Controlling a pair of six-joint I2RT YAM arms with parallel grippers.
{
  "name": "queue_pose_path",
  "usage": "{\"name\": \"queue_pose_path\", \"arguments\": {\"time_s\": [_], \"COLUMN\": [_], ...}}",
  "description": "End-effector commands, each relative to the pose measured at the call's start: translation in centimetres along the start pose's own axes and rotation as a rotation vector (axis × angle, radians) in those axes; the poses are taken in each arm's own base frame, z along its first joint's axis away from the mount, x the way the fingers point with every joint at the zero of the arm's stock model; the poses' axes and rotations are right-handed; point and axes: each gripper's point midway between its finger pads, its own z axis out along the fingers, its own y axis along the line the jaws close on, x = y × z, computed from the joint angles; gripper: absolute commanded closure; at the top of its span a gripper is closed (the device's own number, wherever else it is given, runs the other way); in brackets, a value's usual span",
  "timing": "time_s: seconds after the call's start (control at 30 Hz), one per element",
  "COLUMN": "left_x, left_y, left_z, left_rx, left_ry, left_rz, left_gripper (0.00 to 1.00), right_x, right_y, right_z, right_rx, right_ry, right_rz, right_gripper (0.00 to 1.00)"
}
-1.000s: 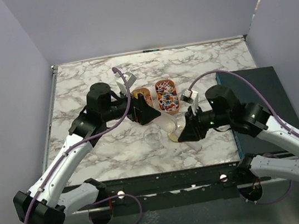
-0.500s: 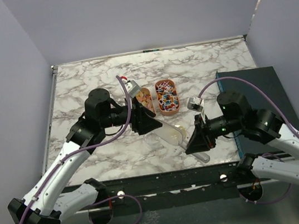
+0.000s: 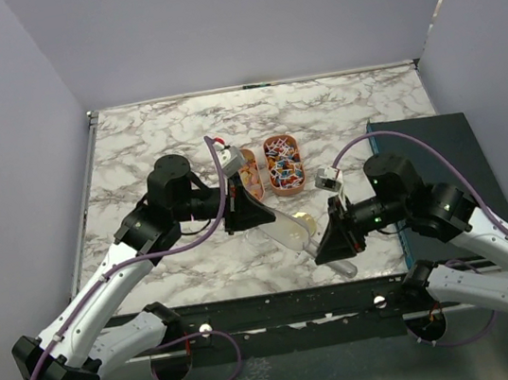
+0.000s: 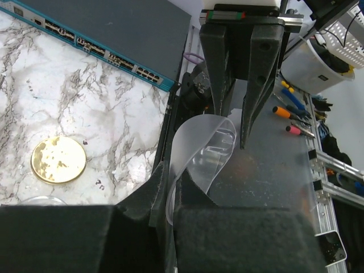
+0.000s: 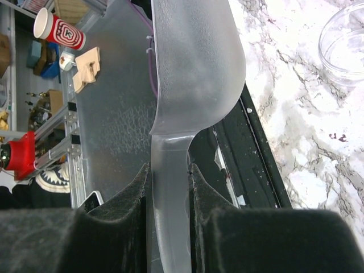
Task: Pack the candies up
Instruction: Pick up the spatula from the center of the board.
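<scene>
From above, the candies [image 3: 282,159] lie in two oval trays at the middle of the marble counter [image 3: 151,138]. The mixed red, blue and white ones fill the right tray [image 3: 287,190]. The orange-yellow ones sit in the left tray [image 3: 254,178], which is partly hidden behind the left wrist. Neither wrist camera shows any candy.

The left hand [image 3: 250,214] reaches toward the centre, clenched on the scoop [image 3: 287,228], a translucent plastic piece that slants toward the near right. The gold lid [image 3: 303,220] lies flat just beside the scoop's far end. The left wrist view shows the grasp more clearly, with the curled plastic rising from between the two dark fingers. To its left are the lid, a network switch [image 4: 102,28] along the counter's edge, and a sliver of a clear round container [image 4: 42,200].

The right hand [image 3: 331,245] sits near the counter's front edge, pointing left. From above, what it grasps is only a pale streak. The right wrist view shows it clamped on the narrow handle of the same scoop [image 5: 193,74], whose broad bowl widens away from the fingers. The clear container appears at the top right of that view. In the left wrist view the right hand's fingers face the camera, and what lies between them cannot be made out.
</scene>
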Motion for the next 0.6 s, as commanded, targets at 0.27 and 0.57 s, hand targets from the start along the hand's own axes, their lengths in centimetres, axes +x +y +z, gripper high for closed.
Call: {"name": "queue_pose_path", "arguments": {"time_s": [0.27,0.57], "left_x": [0.9,2.5], "left_y": [1.5,5.6], "left_z": [0.5,0.9], "left_rx": [-0.056,-0.245], "left_ry": [-0.017,-0.079], "left_rz": [-0.051,-0.224], "left_gripper": [1.00,1.00], "right_x": [-0.8,-3.5], "right_y": [-1.7,-5.4], "right_z": [-1.0,-2.8], "right_rx": [0.139,0.384], "right_ry": [-0.033,-0.150], "right_rz": [-0.058,-0.174], "right_gripper": [0.44,0.19]}}
